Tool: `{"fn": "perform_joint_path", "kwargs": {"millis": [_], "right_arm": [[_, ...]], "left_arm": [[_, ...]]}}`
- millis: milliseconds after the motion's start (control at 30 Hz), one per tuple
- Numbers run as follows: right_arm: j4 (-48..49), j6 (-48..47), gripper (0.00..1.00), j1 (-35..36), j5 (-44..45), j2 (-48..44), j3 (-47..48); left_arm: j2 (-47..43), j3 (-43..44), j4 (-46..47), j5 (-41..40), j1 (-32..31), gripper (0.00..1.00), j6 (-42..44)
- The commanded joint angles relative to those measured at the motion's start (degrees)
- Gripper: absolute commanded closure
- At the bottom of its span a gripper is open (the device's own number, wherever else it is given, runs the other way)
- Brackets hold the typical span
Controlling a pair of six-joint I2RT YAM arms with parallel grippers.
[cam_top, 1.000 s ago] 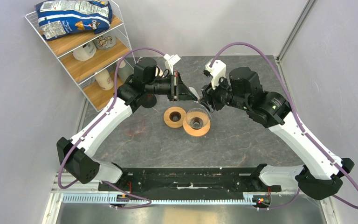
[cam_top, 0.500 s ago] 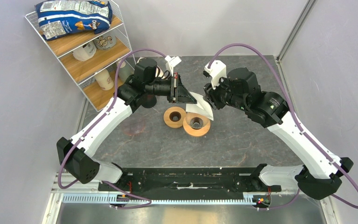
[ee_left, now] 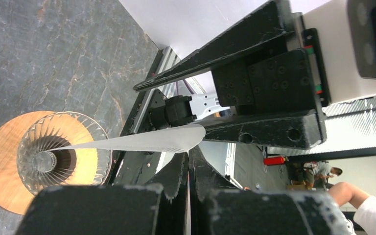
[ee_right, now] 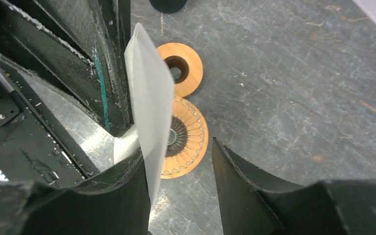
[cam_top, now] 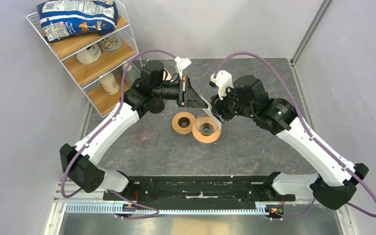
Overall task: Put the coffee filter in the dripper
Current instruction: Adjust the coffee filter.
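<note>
My left gripper [cam_top: 195,100] is shut on the coffee filter [cam_top: 206,105], a thin cream-white paper that it holds edge-on above the table. In the left wrist view the filter [ee_left: 142,142] sticks out from my shut fingertips over the dripper [ee_left: 44,156]. The dripper [cam_top: 206,129] is a clear ribbed glass cone in a wooden collar and stands on the table just below both grippers. My right gripper [ee_right: 176,149] is open. The filter [ee_right: 149,107] lies against its left finger, with the dripper [ee_right: 183,139] below between the jaws.
A bare wooden ring [cam_top: 183,122] lies just left of the dripper and also shows in the right wrist view [ee_right: 178,68]. A wire shelf [cam_top: 93,63] with a chip bag and cups stands at the back left. A dark round object [ee_right: 169,4] sits behind the ring.
My right gripper has moved down. The filter showed broad and white half a second ago and is now mostly hidden between the two grippers. The left arm has held still.
</note>
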Motion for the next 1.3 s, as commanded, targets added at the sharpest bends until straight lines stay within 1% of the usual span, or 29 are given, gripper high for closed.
{"fn": "perform_joint_path", "kwargs": {"millis": [0, 67, 133, 167, 267, 367, 433, 467, 567, 600, 667, 733, 767, 800, 867, 900, 967, 1033, 1100, 1133, 1233, 1267], "right_arm": [[2.32, 2.94, 0.47, -0.24, -2.95, -1.66, -1.65], [3.40, 4.28, 0.48, -0.32, -3.97, -2.11, -2.77], [4.71, 5.09, 0.56, -0.42, -3.84, -2.47, -3.80], [4.99, 5.17, 0.60, -0.40, -3.19, -2.41, -4.07], [5.43, 6.78, 0.77, -0.93, 0.02, -2.08, -3.87], [6.02, 7.31, 0.89, -1.29, 1.39, -1.78, -3.08], [6.90, 7.63, 1.00, -1.34, 2.22, -1.77, -2.88], [7.21, 7.71, 1.00, -1.30, 2.41, -1.69, -2.79], [7.96, 8.10, 1.00, -1.40, 7.66, -1.51, -2.47], [8.17, 8.24, 1.00, -1.40, 9.22, -1.37, -2.25], [8.83, 8.42, 1.00, -1.83, 10.87, -1.24, -1.84], [10.07, 8.58, 1.00, -2.23, 9.81, -1.78, -1.73], [10.97, 8.79, 1.00, -2.47, 8.98, -2.37, -1.97], [11.52, 9.12, 1.00, -2.67, 7.90, -2.89, -2.34], [12.70, 10.58, 1.00, -3.16, 6.62, -4.23, -2.96], [12.73, 12.04, 1.00, -3.50, 6.33, -4.88, -2.97], [12.92, 15.20, 1.00, -4.25, 6.94, -5.38, -2.72], [13.74, 19.31, 1.00, -5.08, 9.17, -5.28, -2.50], [14.38, 24.42, 1.00, -5.27, 14.45, -3.80, -1.42], [14.34, 27.97, 1.00, -5.28, 18.58, -2.73, -0.76], [14.29, 36.07, 1.00, -5.26, 26.50, 0.03, 1.48], [14.59, 38.21, 1.00, -5.28, 27.57, 0.35, 1.91]], "left_arm": [[-1.30, -0.78, 4.84, 3.80, -0.26, 0.98, -2.08], [-1.54, -1.06, 5.63, 4.29, -0.28, 0.98, -2.46], [-1.87, -1.25, 6.39, 4.89, -0.30, 0.98, -2.45], [-2.04, -1.19, 6.50, 5.09, -0.26, 0.98, -2.30], [-2.56, -1.30, 6.16, 4.78, -0.26, 0.98, -1.84], [-2.91, -1.13, 3.66, 3.57, -0.28, 0.98, -0.86], [-2.83, -0.63, 1.31, 2.70, -0.31, 0.98, 0.18], [-2.71, -0.57, 0.66, 2.58, -0.28, 0.98, 0.52], [-2.65, 0.26, -2.42, 1.26, -0.28, 0.97, 2.32], [-2.72, 0.44, -3.19, 1.15, -0.33, 0.88, 3.24], [-3.25, 0.82, -4.36, 0.97, -0.19, 0.59, 5.26], [-4.64, 0.85, -4.80, 1.02, 0.44, 0.35, 8.13], [-5.42, 0.59, -4.49, 1.07, 1.22, 0.29, 9.08], [-6.41, 0.02, -3.48, 1.29, 2.81, 0.25, 9.64], [-8.30, -1.44, -1.12, 0.69, 6.55, 0.22, 10.03], [-9.28, -1.42, -1.54, -1.76, 8.26, 0.21, 11.04], [-11.25, -0.58, -3.51, -9.62, 8.82, 0.21, 16.59], [-12.74, -1.24, -1.09, -16.50, 8.56, 0.23, 17.35], [-11.82, 0.25, -0.03, -20.56, 7.26, 0.27, 17.37], [-10.64, 1.89, -0.97, -22.99, 5.60, 0.29, 18.29], [-7.61, 6.51, -2.38, -31.62, -0.42, 0.30, 24.12], [-6.71, 7.68, -2.40, -33.93, -1.67, 0.30, 25.40]]}}
